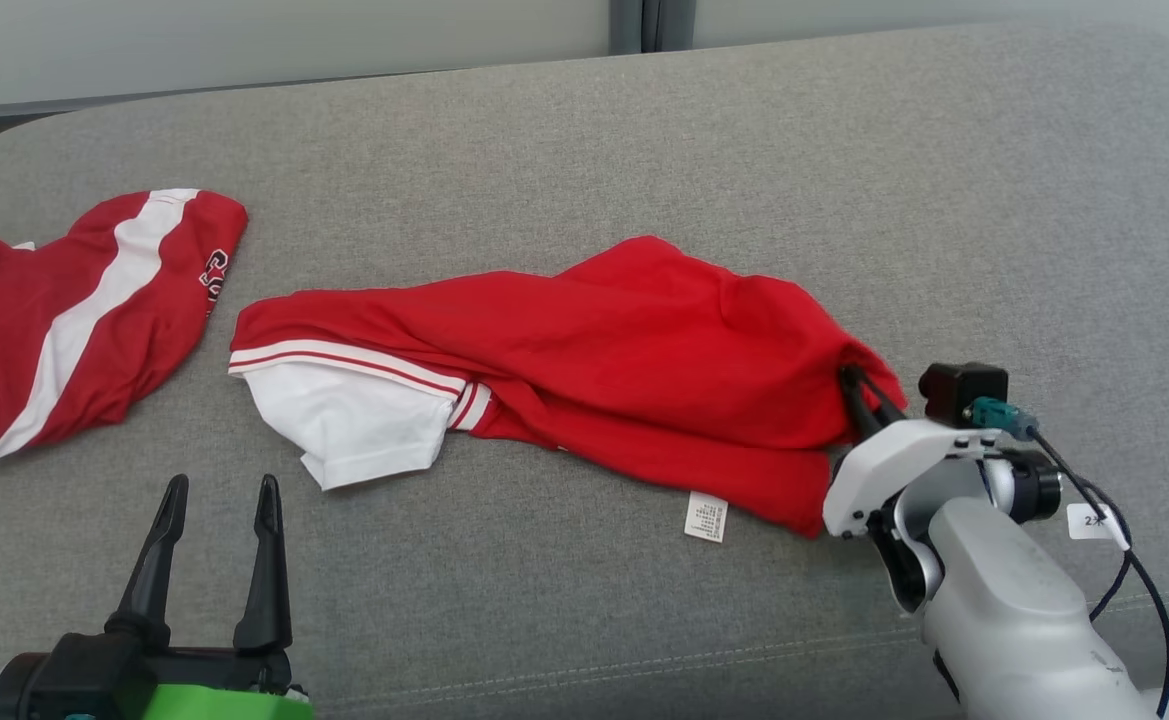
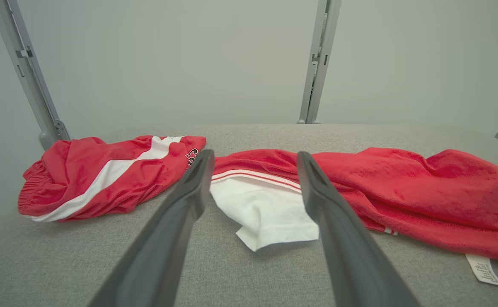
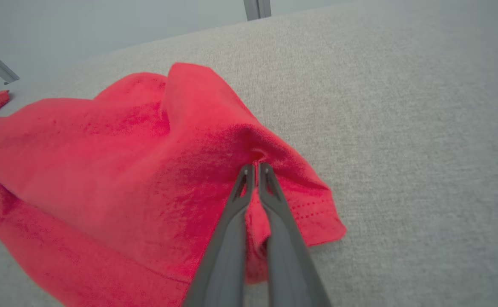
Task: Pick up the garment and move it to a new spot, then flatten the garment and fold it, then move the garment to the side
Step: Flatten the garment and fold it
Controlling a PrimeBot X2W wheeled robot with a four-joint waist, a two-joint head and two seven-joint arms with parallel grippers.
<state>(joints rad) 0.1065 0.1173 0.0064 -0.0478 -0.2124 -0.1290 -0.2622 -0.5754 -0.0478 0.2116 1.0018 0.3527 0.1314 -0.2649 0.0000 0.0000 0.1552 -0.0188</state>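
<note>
Right gripper (image 1: 856,385) is clenched on a fold at the right end of the red garment (image 1: 624,350). Its pale forearm comes in from the lower right of the head view, fingers angled up and to the left. The garment lies crumpled on the grey cushion (image 1: 584,140), long axis running left to right, with its white section (image 1: 354,420) at the left end. Left gripper (image 1: 222,487) hovers near that end, spread wide and empty.

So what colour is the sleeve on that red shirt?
The sleeve is white with red-striped trim, clearest in the head view.
</note>
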